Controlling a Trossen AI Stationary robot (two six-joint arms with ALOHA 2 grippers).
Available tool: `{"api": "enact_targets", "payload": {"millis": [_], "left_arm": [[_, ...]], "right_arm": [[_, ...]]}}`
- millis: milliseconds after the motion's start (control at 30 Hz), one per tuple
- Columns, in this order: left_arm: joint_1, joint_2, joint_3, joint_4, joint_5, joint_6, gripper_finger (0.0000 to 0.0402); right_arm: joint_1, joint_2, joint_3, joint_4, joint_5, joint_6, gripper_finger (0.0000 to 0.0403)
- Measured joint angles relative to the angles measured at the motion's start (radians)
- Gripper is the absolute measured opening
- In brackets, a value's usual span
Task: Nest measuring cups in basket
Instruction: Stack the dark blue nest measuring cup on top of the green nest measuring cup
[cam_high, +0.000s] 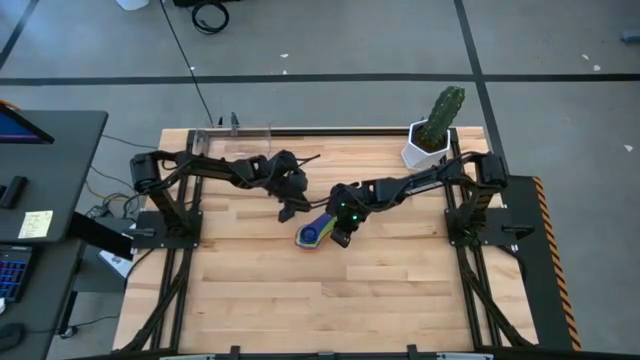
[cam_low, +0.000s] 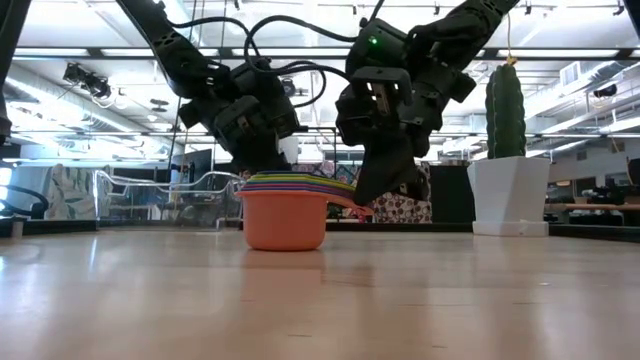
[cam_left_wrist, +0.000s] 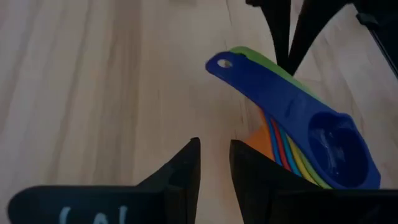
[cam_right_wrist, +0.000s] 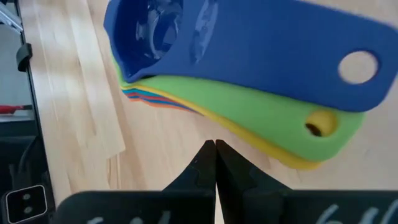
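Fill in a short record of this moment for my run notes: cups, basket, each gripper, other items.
cups: nested stack of measuring cups on the table, blue one on top
basket: clear basket at the far left edge, no cups visible in it
left gripper: left gripper slightly open beside the stack, holding nothing
right gripper: right gripper shut, at the handles
other: cactus pot at the far right corner

- The left arm reaches in toward the table's middle, its left gripper (cam_left_wrist: 214, 163) pointing down, fingers a narrow gap apart, holding nothing.
- The right arm stretches in from the far right corner, its right gripper (cam_right_wrist: 216, 163) closed and empty.
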Motion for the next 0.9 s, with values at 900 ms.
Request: {"api": "enact_targets", "payload": {"millis": [900], "left_arm": [[-0.07, 0.083, -0.001, 0.072, -0.026, 0.018, 0.0091]], "right_arm": [[-0.053, 0.0, 0.0, -0.001, -0.007, -0.085, 0.0005]]}}
